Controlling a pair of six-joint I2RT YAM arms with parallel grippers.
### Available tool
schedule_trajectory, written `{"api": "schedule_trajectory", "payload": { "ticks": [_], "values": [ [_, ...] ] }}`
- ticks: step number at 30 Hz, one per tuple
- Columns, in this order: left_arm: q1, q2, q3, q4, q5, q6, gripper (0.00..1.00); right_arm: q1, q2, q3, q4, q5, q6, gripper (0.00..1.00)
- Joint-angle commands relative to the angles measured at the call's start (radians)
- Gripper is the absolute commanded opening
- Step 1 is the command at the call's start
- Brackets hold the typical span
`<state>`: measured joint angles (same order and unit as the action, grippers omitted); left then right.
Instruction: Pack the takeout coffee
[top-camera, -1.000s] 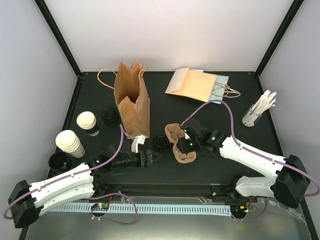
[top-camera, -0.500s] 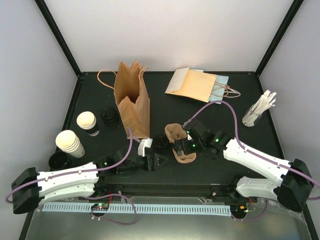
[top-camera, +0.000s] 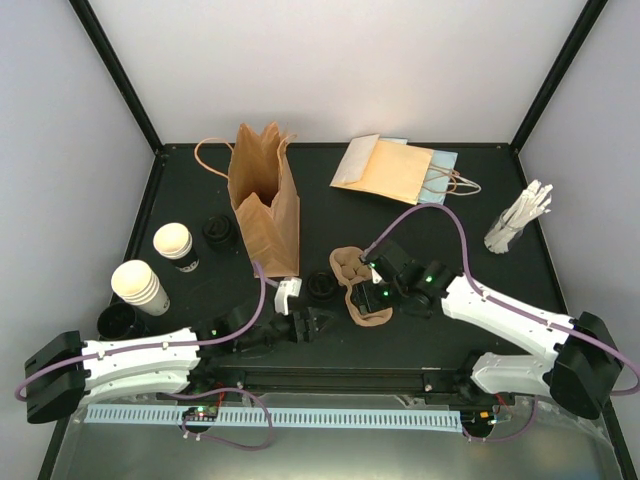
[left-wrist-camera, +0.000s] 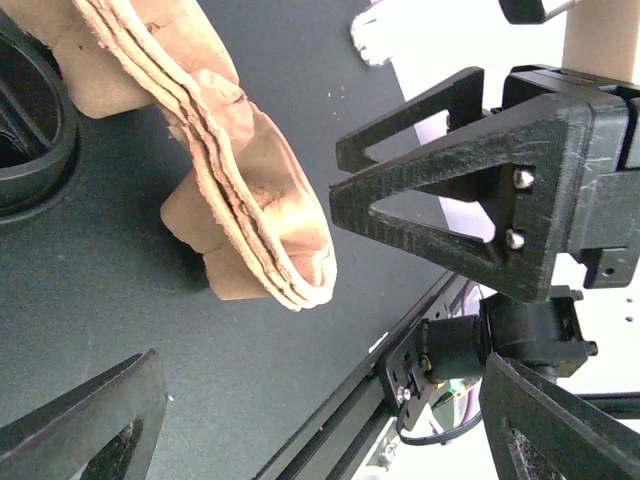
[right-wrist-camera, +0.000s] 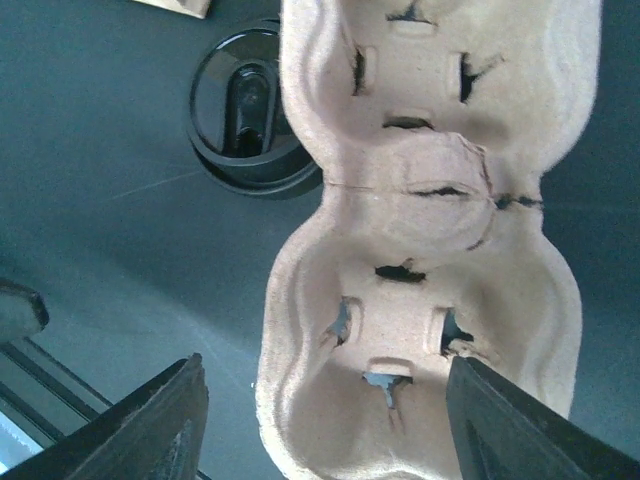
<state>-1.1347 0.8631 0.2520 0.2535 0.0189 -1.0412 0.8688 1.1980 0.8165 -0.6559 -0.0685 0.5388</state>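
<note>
On the table (top-camera: 320, 210), left gripper (top-camera: 318, 322) and right gripper (top-camera: 372, 290) are gaping empty at the carrier (top-camera: 350, 265); cups (top-camera: 172, 243) are standing well left of it, nearer the left one.

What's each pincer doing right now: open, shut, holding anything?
Left pincer: open, holding nothing.
Right pincer: open, straddling one end of the pulp cup carrier, not gripping it.
</note>
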Motion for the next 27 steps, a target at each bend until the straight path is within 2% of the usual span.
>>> {"api": "schedule_trajectory", "payload": {
  "ticks": [1, 18, 21, 27],
  "values": [
    [-0.005, 0.000, -0.010, 0.028, -0.046, -0.038, 0.88, -0.002, 0.010, -0.004, 0.040, -0.049, 0.002, 0.67],
    [0.009, -0.007, -0.043, 0.081, -0.042, -0.054, 0.88, 0.053, 0.074, -0.007, 0.079, -0.052, 0.010, 0.65],
    [0.014, -0.006, -0.053, 0.092, -0.036, -0.064, 0.88, 0.053, 0.100, -0.002, 0.074, -0.035, 0.015, 0.61],
    [0.033, -0.011, -0.065, 0.104, -0.010, -0.077, 0.88, 0.053, 0.103, -0.003, 0.073, -0.004, 0.019, 0.59]
  ]
}}
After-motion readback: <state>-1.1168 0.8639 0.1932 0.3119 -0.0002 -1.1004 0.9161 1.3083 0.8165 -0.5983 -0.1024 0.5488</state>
